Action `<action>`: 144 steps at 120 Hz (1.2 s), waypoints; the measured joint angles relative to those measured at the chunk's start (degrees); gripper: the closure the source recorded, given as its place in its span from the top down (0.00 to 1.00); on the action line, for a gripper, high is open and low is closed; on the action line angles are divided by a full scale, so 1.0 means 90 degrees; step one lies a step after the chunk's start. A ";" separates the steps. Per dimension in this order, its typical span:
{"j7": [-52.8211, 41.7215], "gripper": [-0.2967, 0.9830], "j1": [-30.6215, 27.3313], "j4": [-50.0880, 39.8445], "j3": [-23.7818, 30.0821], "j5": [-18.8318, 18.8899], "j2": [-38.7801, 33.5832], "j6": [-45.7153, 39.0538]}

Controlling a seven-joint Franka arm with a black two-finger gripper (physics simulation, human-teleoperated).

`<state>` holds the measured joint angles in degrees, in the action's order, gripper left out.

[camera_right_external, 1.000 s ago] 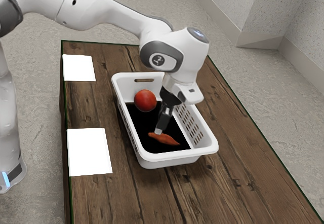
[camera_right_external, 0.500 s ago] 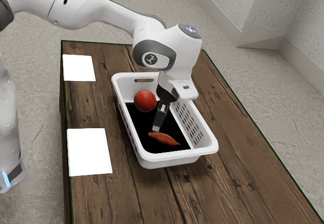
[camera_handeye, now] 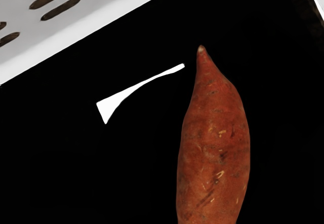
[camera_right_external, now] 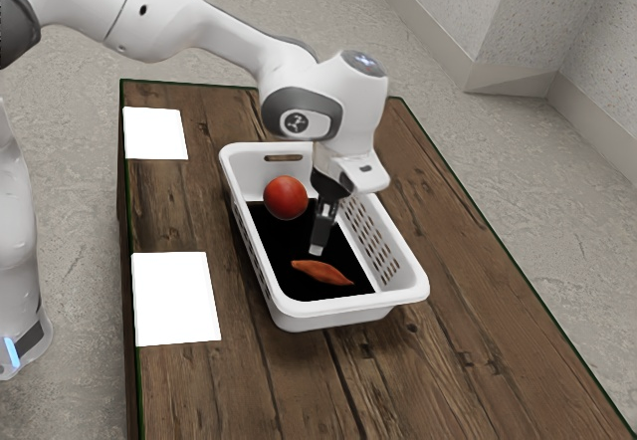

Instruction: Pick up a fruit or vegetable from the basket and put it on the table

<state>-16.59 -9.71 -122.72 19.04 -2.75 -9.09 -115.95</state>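
In the exterior view my gripper (camera_right_external: pixel 316 250) points down inside the white basket (camera_right_external: pixel 403 296), close to an orange-brown sweet potato (camera_right_external: pixel 322 273) and apart from it in the picture. Whether it is open or shut cannot be made out. The sweet potato lies on the basket's black bottom. A round red fruit or vegetable (camera_right_external: pixel 286 197) sits by the basket's far end. Seen from the wrist, the sweet potato (camera_handeye: pixel 215 148) is large, its pointed tip showing and its other end cut off by the view's edge.
The basket's slotted wall (camera_handeye: pixel 101 11) runs beside the black floor, where a thin white shape (camera_handeye: pixel 119 101) shows. Two white sheets (camera_right_external: pixel 155 133) (camera_right_external: pixel 175 299) lie on the wooden table (camera_right_external: pixel 478 360) towards the exterior view's left.
My hand has shifted towards the exterior view's left and tilted a little, and the gripper's tip is slightly higher, apart from the sweet potato. Sweet potato and red item have stayed in place.
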 joint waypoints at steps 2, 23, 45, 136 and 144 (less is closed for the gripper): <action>0.0004 0.75 -0.0002 -0.0018 0.0004 -0.0006 0.0020 -0.0039; 0.0042 0.75 0.0008 -0.0088 0.0029 -0.0076 0.0160 -0.0336; 0.0071 0.75 0.0008 -0.0176 0.0033 -0.0097 0.0201 -0.0508; 0.0189 0.68 0.0026 -0.0419 0.0180 -0.0094 0.0508 -0.1241; 0.0205 0.64 0.0049 -0.0419 0.0194 -0.0093 0.0500 -0.1257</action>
<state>-14.75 -9.27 -126.50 20.78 -3.59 -4.60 -127.26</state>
